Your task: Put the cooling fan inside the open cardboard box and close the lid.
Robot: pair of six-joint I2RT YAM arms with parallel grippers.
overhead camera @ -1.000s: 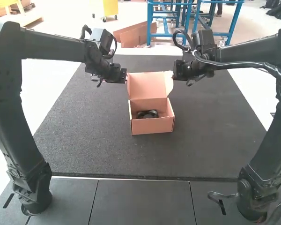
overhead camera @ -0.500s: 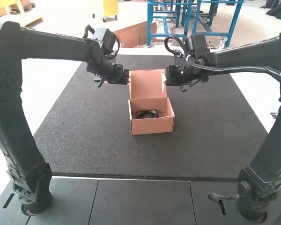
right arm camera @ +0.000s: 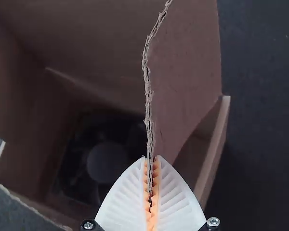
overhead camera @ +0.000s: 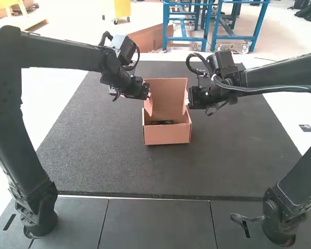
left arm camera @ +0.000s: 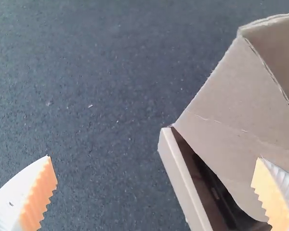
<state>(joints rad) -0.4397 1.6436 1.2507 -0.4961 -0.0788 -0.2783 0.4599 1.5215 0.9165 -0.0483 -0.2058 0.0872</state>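
Black cooling fan [right arm camera: 98,163] lies in the small brown cardboard box [overhead camera: 167,134] near the middle of the dark worktop [overhead camera: 93,155], so the right hand [right arm camera: 151,163] pinches the lid's side flap [right arm camera: 183,86], apparently to fold the lid down, while the left hand [overhead camera: 146,93] waits spread wide at the opposite flap.

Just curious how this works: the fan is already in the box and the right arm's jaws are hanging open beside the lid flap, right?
Not open: the right wrist view shows those jaws shut on the lid flap. The fan is indeed in the box.
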